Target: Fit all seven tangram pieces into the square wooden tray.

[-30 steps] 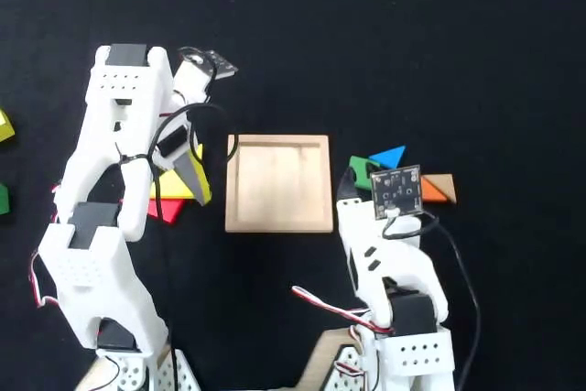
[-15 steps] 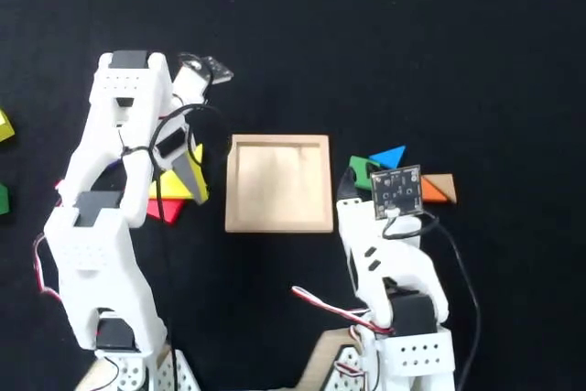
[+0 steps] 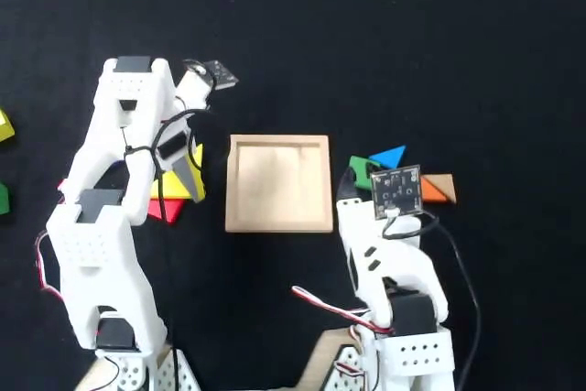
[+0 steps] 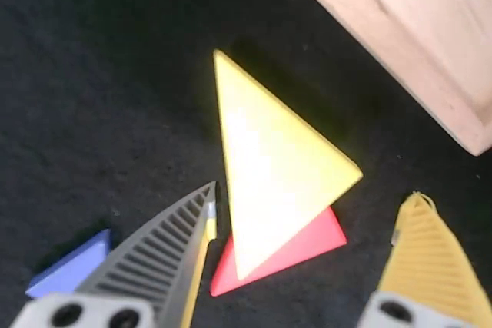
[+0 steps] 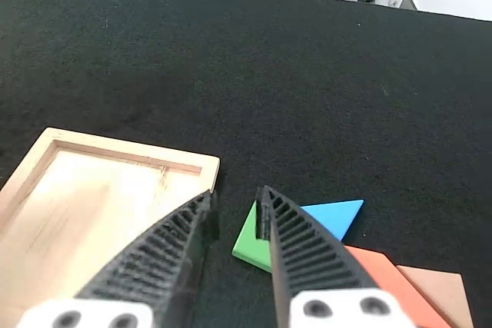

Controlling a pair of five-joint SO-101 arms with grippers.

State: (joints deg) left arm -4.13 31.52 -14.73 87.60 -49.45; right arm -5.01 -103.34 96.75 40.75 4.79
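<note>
The square wooden tray lies mid-table with nothing in it. Left of it a yellow triangle rests partly on a red triangle. My left gripper is open just above them, one finger on each side of the yellow triangle. A blue-violet piece lies beside the grey finger. Right of the tray sit a green piece, a blue triangle, an orange piece and a tan piece. My right gripper hangs slightly open between the tray and the green piece.
A yellow piece and a green piece lie at the table's far left edge. The black table stretches free behind the tray. Cables hang from both arms near the front.
My left arm has shifted slightly, its gripper edging a little away from the tray over the yellow triangle. The right arm has not moved.
</note>
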